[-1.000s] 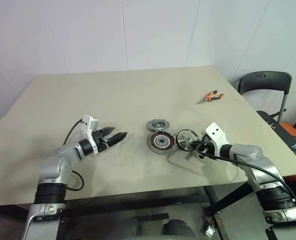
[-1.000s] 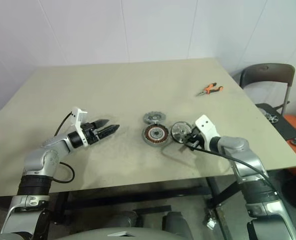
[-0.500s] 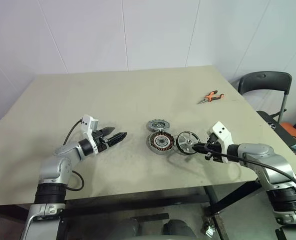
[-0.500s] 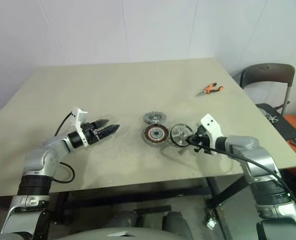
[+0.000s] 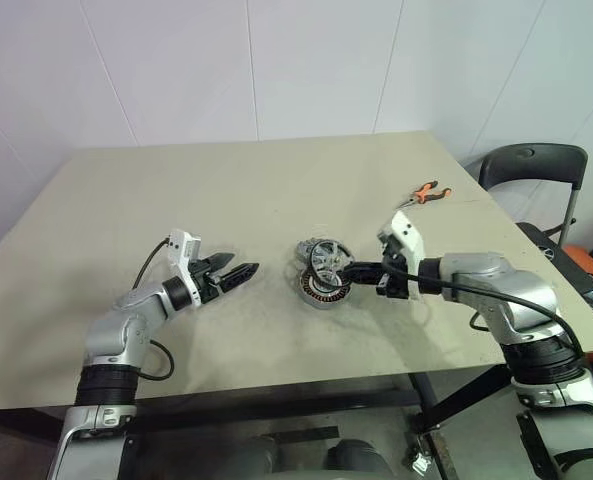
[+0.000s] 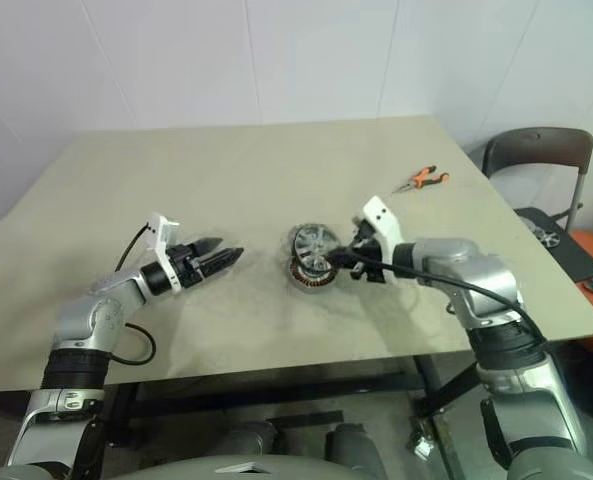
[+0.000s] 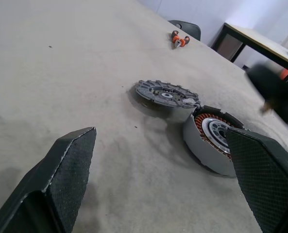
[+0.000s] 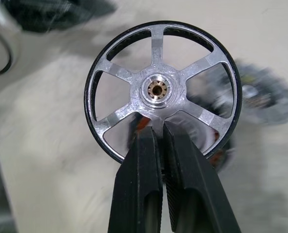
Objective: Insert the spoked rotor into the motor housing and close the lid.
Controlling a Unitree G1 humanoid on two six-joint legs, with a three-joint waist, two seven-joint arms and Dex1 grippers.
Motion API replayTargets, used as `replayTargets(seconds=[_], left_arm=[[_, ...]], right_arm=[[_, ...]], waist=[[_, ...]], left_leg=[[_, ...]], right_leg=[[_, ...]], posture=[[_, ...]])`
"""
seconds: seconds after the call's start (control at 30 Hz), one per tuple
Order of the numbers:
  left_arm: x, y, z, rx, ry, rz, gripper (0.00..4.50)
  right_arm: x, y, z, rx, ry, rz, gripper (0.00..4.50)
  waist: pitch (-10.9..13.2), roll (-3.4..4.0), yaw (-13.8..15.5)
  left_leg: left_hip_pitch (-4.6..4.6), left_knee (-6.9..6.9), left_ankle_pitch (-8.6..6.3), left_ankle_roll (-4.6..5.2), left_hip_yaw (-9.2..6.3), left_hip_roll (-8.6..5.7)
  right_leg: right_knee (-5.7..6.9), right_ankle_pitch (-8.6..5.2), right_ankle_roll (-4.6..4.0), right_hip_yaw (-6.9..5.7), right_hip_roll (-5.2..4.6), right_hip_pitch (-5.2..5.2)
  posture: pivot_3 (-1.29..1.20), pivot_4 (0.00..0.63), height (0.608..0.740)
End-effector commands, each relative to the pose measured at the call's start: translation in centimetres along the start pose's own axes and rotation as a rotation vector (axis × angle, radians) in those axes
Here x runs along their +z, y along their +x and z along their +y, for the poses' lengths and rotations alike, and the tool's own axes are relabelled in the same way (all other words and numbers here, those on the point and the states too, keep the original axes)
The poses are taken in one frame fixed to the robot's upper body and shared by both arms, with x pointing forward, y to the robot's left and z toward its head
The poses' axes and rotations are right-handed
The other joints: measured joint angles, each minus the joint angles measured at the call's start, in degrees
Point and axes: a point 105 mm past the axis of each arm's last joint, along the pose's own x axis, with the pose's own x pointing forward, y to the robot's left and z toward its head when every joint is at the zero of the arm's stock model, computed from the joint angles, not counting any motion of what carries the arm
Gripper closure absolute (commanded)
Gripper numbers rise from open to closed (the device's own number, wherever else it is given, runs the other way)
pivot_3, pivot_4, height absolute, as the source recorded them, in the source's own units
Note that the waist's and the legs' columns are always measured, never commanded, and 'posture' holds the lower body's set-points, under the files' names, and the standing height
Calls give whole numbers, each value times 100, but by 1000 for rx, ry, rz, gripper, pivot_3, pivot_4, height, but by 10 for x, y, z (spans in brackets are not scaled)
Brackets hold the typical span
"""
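The spoked rotor (image 8: pixel 160 90), a thin silver wheel with open spokes, hangs tilted just above the motor housing (image 5: pixel 319 289). My right gripper (image 5: pixel 348 270) is shut on its rim, and the fingers (image 8: pixel 146 165) pinch the edge below the hub. The housing sits on the table with its copper windings (image 7: pixel 208 127) facing up. The lid (image 7: pixel 167 93), a grey disc with cut-outs, lies flat right behind the housing. My left gripper (image 5: pixel 241 266) hovers open and empty to the left of the housing, pointing at it.
Orange-handled pliers (image 5: pixel 423 193) lie at the table's far right. A dark chair (image 5: pixel 531 165) stands beyond the right table edge (image 5: pixel 536 262). A black cable loops beside my left arm.
My right gripper has lifted the rotor off the table to the right of the housing and carried it left, over the housing. The left arm has stayed still.
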Motion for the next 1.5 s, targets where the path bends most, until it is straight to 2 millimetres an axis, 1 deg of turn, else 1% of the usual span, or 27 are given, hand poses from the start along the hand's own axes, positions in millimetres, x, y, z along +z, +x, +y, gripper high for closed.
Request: replayTargets(seconds=[0.03,0.23,0.6,0.83,1.1,1.33,1.5], left_arm=[[9,-4,-2,2,37,-31,0],[6,-8,-3,12,30,-35,0],[6,-7,-4,15,30,-39,0],[7,-6,-3,15,32,-42,0],[6,-6,-3,15,33,-38,0],[8,-7,-2,14,35,-39,0],[10,-7,-1,16,40,-41,0]], right_arm=[[6,-1,-9,-17,-37,-2,4487],[12,1,-16,-29,-29,-21,4487],[0,9,-11,-12,-71,30,4487],[1,15,-22,-62,-65,18,4487],[-10,19,-16,-43,-83,49,4487],[-10,17,-15,-29,-81,49,4487],[-11,20,-16,-30,-87,58,4487]], waist=[[0,0,-1],[0,1,-6],[0,1,-2],[1,1,-7],[1,2,-3],[1,2,-3],[1,2,-3]], left_leg=[[0,1,0,0,1,0],[0,0,0,-1,2,0],[0,0,-3,-6,3,0],[1,0,-4,-8,3,0],[0,0,-4,-8,3,0],[0,0,-5,-10,3,0],[0,0,-5,-10,3,0]], right_leg=[[0,0,0,0,0,0],[4,1,0,1,0,-4],[3,1,0,2,0,-3],[4,1,0,2,0,-4],[4,2,0,2,0,-5],[4,1,0,2,0,-4],[4,2,0,2,0,-4]], posture=[[0,0,740],[0,0,740],[0,0,740],[0,0,740],[0,0,740],[0,0,740],[0,0,740]])
